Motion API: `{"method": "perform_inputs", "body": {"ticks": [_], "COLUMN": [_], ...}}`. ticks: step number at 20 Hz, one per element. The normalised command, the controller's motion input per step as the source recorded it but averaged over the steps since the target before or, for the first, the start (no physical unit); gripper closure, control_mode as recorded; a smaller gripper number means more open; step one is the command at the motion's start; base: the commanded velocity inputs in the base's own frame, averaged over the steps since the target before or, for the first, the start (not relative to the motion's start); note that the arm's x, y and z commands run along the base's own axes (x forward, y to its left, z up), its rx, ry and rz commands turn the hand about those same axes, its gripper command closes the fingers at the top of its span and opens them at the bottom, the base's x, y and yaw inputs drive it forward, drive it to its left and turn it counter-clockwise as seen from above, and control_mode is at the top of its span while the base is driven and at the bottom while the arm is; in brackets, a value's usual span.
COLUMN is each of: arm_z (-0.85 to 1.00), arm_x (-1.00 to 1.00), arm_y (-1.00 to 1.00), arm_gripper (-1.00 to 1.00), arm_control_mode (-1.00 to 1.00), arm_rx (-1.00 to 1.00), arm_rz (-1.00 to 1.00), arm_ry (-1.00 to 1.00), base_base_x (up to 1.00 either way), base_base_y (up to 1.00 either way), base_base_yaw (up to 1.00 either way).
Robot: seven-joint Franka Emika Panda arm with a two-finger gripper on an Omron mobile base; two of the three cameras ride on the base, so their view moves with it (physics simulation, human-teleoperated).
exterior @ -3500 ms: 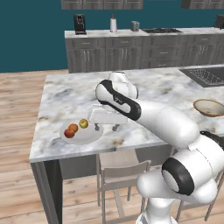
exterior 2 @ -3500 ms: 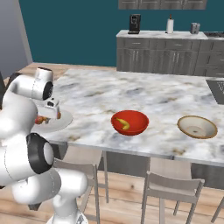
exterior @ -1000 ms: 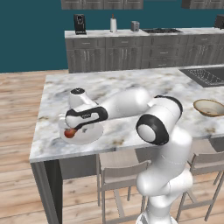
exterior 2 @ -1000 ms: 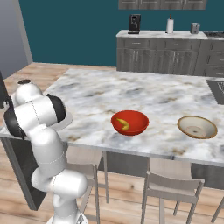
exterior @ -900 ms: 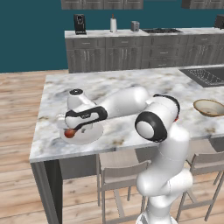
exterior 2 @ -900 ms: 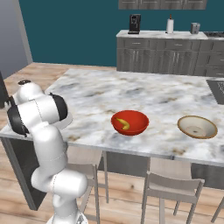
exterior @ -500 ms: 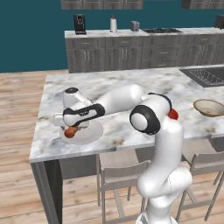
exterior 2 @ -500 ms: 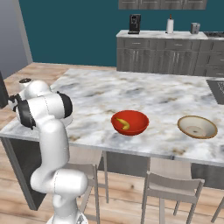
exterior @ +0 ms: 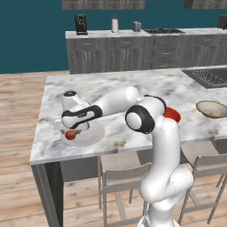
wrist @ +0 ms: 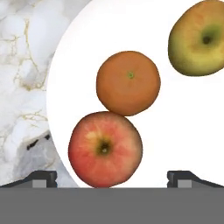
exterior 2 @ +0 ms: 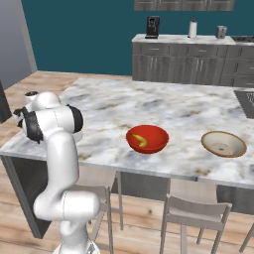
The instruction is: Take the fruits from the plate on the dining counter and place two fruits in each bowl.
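On the pale plate (wrist: 183,118) lie a red-orange apple (wrist: 105,148), a small orange (wrist: 128,83) touching it, and a yellow-green apple (wrist: 199,37) further off. My gripper (wrist: 112,178) is open, its two fingertips (wrist: 41,177) standing wide to either side of the red-orange apple, just above it. From the left base view, the gripper (exterior: 71,129) hangs over the plate (exterior: 91,135) near the marble dining counter's (exterior: 133,84) left front edge, right above the red apple (exterior: 70,134). The banana (exterior 2: 140,141) lies in the red bowl (exterior 2: 147,139). The tan bowl (exterior 2: 223,144) holds nothing.
Chairs (exterior 2: 191,211) stand tucked under the counter's near edge. The back counter with grey drawers carries a coffee machine (exterior: 80,24) and small items. A sink (exterior: 208,77) is set into the island's far right. My arm (exterior: 119,99) stretches low across the marble top.
The hand has shifted a little to the left and down over the plate, and the arm's elbow has swung round. The jaws stayed open; the fruits have not moved.
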Motion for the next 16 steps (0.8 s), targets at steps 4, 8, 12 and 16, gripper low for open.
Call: {"method": "perform_inputs", "body": {"ticks": [4, 8, 12, 16], "arm_z": [-0.27, -0.21, -0.21, -0.05], "arm_x": [0.13, 0.17, 0.14, 0.01], "arm_y": [0.02, 0.01, 0.04, 0.01], "arm_gripper": [-1.00, -1.00, -1.00, 1.00], "arm_control_mode": [-1.00, -1.00, -1.00, -1.00], "arm_rx": [0.00, 0.00, 0.00, 0.00], "arm_rz": [0.00, 0.00, 0.00, 0.00], "arm_ry": [0.02, 0.01, 0.02, 0.01], "base_base_x": [0.00, 0.00, 0.00, 0.00], "base_base_y": [0.00, 0.00, 0.00, 0.00], "base_base_yaw": [0.00, 0.00, 0.00, 0.00]}}
